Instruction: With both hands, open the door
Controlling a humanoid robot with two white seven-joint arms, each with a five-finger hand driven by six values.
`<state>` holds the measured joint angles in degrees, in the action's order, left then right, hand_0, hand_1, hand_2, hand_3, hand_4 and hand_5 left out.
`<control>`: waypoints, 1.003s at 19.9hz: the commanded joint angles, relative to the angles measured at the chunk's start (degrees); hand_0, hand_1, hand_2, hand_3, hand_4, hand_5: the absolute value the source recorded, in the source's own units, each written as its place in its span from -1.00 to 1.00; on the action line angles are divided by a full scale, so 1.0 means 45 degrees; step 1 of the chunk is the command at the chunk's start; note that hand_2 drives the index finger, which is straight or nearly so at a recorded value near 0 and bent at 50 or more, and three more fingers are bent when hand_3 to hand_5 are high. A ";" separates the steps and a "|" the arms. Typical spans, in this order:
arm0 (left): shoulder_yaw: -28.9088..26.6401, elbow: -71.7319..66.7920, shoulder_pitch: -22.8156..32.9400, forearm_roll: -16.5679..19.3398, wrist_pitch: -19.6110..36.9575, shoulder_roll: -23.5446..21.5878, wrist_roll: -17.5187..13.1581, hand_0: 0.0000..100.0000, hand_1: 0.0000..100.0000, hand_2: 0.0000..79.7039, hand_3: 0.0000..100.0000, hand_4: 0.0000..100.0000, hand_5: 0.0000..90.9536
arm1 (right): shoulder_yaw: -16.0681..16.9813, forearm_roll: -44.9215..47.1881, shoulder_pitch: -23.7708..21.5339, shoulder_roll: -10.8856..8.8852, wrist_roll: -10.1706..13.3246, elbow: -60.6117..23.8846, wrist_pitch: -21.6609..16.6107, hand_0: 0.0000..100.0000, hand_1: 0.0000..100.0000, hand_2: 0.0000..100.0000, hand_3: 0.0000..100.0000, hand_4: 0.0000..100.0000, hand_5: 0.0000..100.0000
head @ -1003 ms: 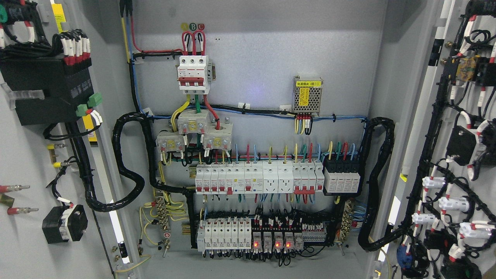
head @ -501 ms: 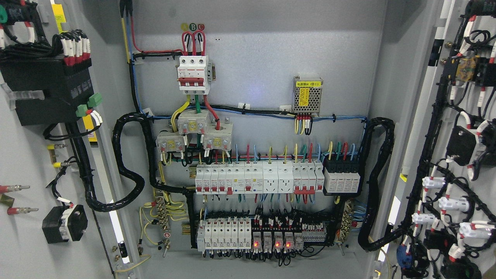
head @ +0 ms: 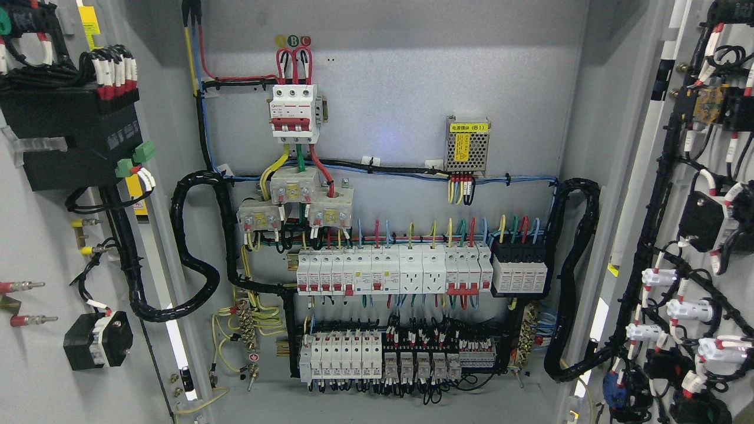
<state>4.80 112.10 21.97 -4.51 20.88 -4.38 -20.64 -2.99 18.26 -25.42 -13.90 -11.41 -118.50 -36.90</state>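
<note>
Cabinet point(head: 389, 88) gapes, both doors point(head: 35, 235) swung wide; relay lights point(head: 412, 371) just went dark; no robot hand visible, state unknowable.

Both arms and hands unseen

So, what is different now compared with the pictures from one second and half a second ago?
Nothing moved, and nothing was grasped or released. The one change: the red lights on the bottom-row relays have gone dark. Both doors, left and right, stand open as before, and no hand is in view.
</note>
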 commanded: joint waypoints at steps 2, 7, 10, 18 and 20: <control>-0.1377 0.1494 -0.0253 -0.0266 0.0848 -0.0413 -0.0042 -0.76 0.11 -1.00 -1.00 -1.00 -1.00 | 0.0450 0.0005 -0.0055 -0.0135 -0.0004 -0.0209 -0.0237 -1.00 0.00 -0.92 -1.00 -1.00 -1.00; -0.2704 0.1514 0.0117 -0.0775 0.1414 -0.0316 -0.0062 -0.76 0.11 -1.00 -1.00 -1.00 -1.00 | 0.0899 0.0044 0.0062 -0.0115 0.0016 -0.0209 -0.0217 -1.00 0.00 -0.92 -1.00 -1.00 -1.00; -0.3388 0.1494 0.0469 -0.1184 0.1728 -0.0296 -0.0062 -0.76 0.11 -1.00 -1.00 -1.00 -1.00 | 0.1016 0.0064 0.0082 -0.0096 0.0016 -0.0209 -0.0198 -1.00 0.00 -0.92 -1.00 -1.00 -1.00; -0.4677 0.1338 0.0684 -0.2432 0.1144 -0.0296 -0.0120 -0.76 0.11 -1.00 -1.00 -1.00 -1.00 | 0.1523 0.0181 0.0102 -0.0057 0.0035 -0.0151 -0.0139 -1.00 0.00 -0.92 -1.00 -1.00 -1.00; -0.4893 0.1338 0.0782 -0.3251 0.0539 -0.0296 -0.0256 -0.76 0.11 -1.00 -1.00 -1.00 -1.00 | 0.1796 0.0472 0.0102 -0.0037 0.0035 -0.0170 -0.0139 -1.00 0.00 -0.92 -1.00 -1.00 -1.00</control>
<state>-9.28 117.44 24.49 -13.45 26.19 -5.55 -21.20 1.39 19.11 -25.03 -14.23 -11.29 -119.18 -37.57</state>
